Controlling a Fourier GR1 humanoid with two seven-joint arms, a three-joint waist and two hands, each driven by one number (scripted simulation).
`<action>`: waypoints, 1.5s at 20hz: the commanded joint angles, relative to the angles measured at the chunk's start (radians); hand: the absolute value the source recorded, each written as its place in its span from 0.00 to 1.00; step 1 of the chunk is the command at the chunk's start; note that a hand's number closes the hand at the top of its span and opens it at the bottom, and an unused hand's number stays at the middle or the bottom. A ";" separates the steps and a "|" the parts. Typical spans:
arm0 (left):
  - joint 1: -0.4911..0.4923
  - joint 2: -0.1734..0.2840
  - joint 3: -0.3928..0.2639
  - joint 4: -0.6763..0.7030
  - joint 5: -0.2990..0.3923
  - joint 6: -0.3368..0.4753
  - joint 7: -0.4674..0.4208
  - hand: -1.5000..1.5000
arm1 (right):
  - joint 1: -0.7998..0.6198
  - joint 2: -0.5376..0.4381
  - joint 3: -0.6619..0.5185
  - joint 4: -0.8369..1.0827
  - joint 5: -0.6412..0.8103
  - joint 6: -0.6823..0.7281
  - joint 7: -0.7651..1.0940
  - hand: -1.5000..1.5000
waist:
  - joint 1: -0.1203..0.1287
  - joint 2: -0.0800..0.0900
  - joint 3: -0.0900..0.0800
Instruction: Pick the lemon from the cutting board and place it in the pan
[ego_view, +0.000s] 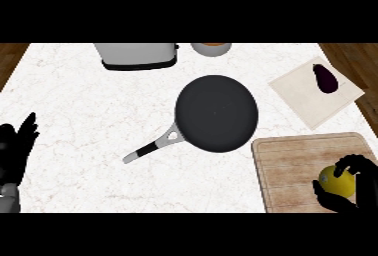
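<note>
The lemon (336, 181) sits on the cutting board (295, 170), near its right edge, with the right hand (353, 192) curled round it, fingers over its top and thumb beneath. Being round, it could roll out of that hold on the way to the pan (216, 113). The left hand (16, 145) rests at the left edge, fingers straight, pointing up.

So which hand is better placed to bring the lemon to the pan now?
The right hand. Its fingers are already curled round the lemon on the cutting board, just right of the pan. The left hand rests open at the far left edge, away from both.
</note>
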 joint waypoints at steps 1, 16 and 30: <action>-0.039 -0.016 -0.017 0.013 -0.004 -0.003 -0.003 0.50 | 0.057 0.072 0.181 -0.255 0.077 -0.002 0.210 1.00 | 0.033 0.017 0.005; -0.064 -0.028 -0.028 0.027 -0.021 -0.039 -0.021 0.50 | -0.497 0.076 0.364 0.017 0.076 0.006 0.741 1.00 | 0.086 0.029 0.010; -0.075 -0.042 -0.033 -0.033 -0.025 -0.052 0.053 0.50 | -0.850 0.076 0.147 0.910 -0.177 -0.427 0.427 1.00 | 0.100 0.032 0.011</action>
